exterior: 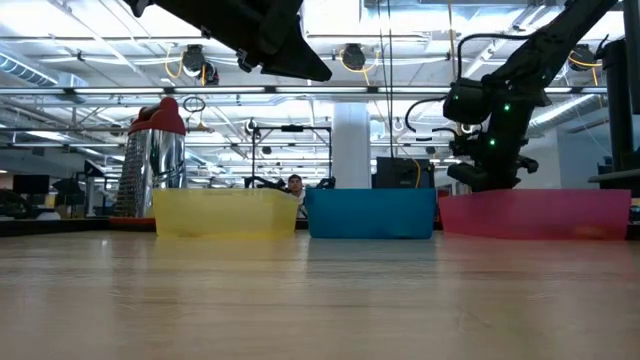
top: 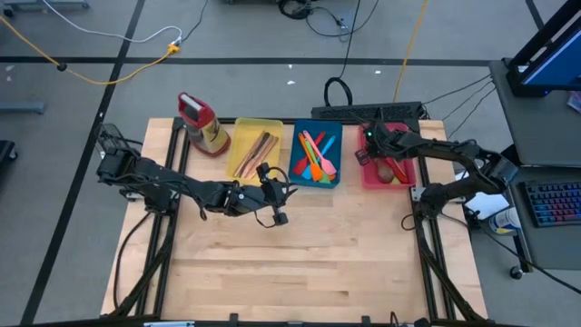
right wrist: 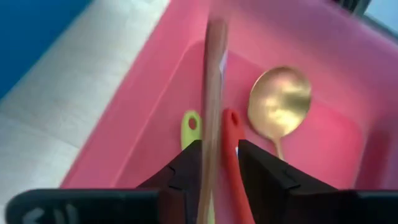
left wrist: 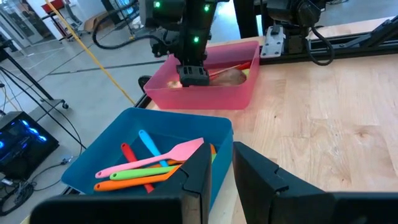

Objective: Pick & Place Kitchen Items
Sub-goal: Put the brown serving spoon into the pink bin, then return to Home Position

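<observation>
Right gripper (right wrist: 219,163) inside pink tray (right wrist: 130,134), near wall.

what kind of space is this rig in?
Likely a robotics lab in an open industrial hall: exposed ceiling ducts and strip lights, cables across the concrete floor, and a workstation keyboard beside the wooden table.

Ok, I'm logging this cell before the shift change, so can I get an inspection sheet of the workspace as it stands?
Surface: wooden table, front bare.
Job's things: wooden spoons in yellow tray; coloured spatulas in blue tray; gold spoon in pink tray.
Clutter: red-capped grater.
Grippers: left pincer hovering near blue tray, holding nothing; right pincer over pink tray, brown stick between its fingers.
Cables: on floor.
Surroundings: keyboard.
</observation>
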Controlling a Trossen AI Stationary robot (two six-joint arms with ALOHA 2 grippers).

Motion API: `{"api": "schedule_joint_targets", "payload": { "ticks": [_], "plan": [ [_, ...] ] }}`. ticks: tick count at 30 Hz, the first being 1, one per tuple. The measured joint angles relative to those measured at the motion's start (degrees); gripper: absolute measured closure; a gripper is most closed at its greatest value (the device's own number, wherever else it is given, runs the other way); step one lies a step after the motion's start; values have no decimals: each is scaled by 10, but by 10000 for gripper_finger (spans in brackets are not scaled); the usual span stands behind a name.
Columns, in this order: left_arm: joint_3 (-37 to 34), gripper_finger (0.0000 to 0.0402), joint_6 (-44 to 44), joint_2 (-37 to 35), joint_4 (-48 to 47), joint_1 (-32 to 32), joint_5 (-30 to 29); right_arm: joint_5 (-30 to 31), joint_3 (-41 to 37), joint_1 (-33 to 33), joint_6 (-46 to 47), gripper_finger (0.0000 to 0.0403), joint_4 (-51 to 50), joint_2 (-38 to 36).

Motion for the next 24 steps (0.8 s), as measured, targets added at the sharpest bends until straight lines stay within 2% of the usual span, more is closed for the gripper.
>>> {"api": "schedule_joint_targets", "payload": {
  "ticks": [3, 7, 11, 15, 18, 22, 24],
  "plan": [
    [0, 332, 0, 0, 0, 0, -6, 0, 0, 0, -19, 287, 2, -18],
    [0, 332, 19, -1, -4, -2, -69, -3, 0, 3, -26, 273, 1, -55],
    [-1, 335, 66, -22, -39, -11, -126, -58, 0, 5, -35, 273, 1, -105],
    [-1, 361, 71, -68, -87, -24, -124, -177, 0, 29, -48, 287, 15, -159],
    [-1, 391, 68, -125, -148, -31, -123, -240, 0, 63, -77, 303, 46, -196],
    [-1, 392, 28, -217, -232, -32, -119, -260, 0, 121, -114, 337, 95, -240],
    [0, 392, 21, -264, -280, -31, -89, -260, 0, 148, -136, 362, 113, -259]
  ]
}}
